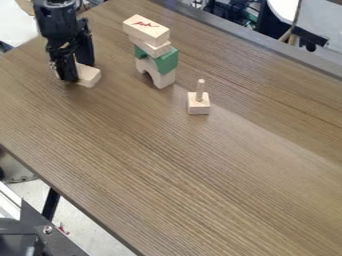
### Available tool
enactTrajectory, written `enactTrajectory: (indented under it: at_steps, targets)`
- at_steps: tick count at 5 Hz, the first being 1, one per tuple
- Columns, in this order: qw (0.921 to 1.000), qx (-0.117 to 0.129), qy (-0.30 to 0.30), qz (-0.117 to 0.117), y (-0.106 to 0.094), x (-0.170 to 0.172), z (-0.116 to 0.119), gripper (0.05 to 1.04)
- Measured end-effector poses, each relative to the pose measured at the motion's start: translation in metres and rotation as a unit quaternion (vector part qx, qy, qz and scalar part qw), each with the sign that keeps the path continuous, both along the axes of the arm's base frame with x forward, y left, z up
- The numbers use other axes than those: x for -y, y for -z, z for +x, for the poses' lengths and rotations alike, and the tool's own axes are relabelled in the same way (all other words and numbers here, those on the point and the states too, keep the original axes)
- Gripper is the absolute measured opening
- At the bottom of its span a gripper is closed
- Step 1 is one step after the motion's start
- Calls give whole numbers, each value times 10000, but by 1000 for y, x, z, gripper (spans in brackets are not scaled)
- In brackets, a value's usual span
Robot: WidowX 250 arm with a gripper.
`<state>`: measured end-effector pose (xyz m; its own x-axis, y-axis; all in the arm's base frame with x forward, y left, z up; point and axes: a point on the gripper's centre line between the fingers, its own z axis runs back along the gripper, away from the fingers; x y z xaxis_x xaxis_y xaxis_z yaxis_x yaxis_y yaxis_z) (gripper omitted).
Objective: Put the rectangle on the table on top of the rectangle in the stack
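The black gripper [77,70] hangs at the upper left, low over the table, right at a plain wooden rectangle [89,76]. That block lies flat on the table and is partly hidden by the gripper. To the right stands the stack: a pale arch [155,76] at the bottom, a green block [167,62] on it, then a small wooden block [152,47]. On top rests a wooden rectangle [145,29] with red markings, set a little askew.
Right of the stack, a small square wooden base with an upright peg [199,103] stands on the brown table [180,175]. The table's left edge runs diagonally down past a metal frame at the lower left.
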<state>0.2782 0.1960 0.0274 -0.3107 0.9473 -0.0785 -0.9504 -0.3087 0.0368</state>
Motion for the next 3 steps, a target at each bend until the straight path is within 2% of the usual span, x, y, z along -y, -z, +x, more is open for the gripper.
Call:
enactTrajectory:
  at_steps: [1,2,3]
  targets:
    - [9999,43,103,5,-7,1,0,556]
    - [9985,414,224,-294,-45,10,12,556]
    - [9906,1012,566,-727,-96,23,30,556]
